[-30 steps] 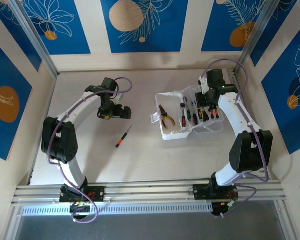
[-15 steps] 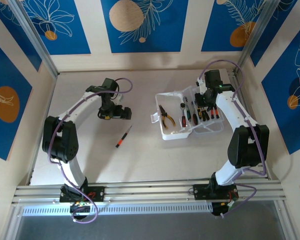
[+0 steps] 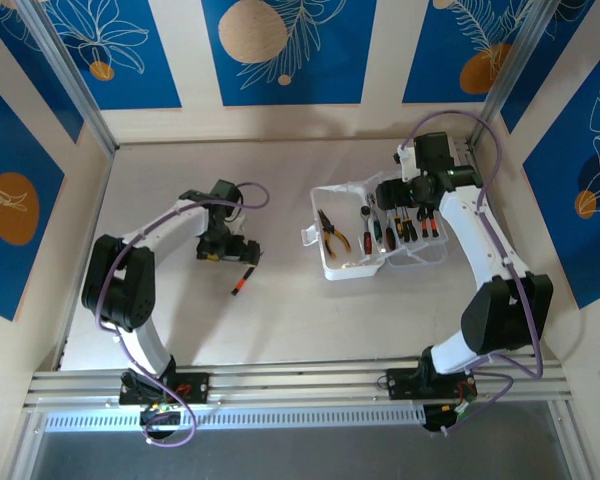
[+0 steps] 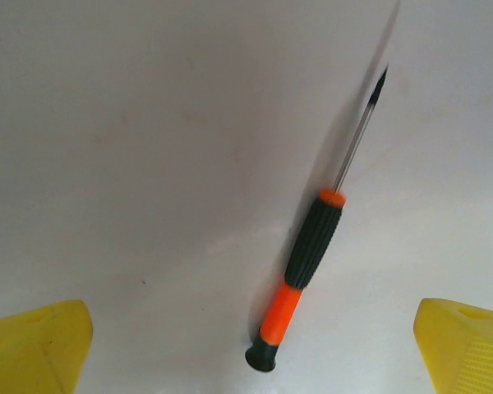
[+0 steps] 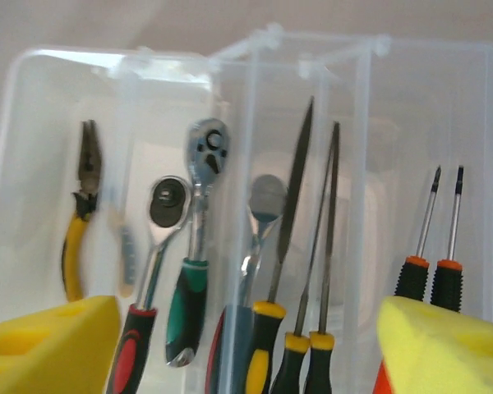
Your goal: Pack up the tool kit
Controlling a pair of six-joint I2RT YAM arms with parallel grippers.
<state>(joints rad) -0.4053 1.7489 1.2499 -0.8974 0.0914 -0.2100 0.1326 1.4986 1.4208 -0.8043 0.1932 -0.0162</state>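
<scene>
The left gripper (image 4: pixel 251 345) gapes wide and empty. Its fingers (image 4: pixel 33 345) flank the screwdriver (image 4: pixel 312 246), which lies on the table (image 4: pixel 148 123) just below, clear of both. The right gripper (image 5: pixel 246 345) is also spread wide and holds nothing. It hangs over the open case (image 5: pixel 476 123), with pliers (image 5: pixel 80 213) and ratchets (image 5: pixel 201 205) directly beneath.

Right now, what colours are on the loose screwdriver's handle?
The screwdriver is black and orange, clearest in the left wrist view.
</scene>
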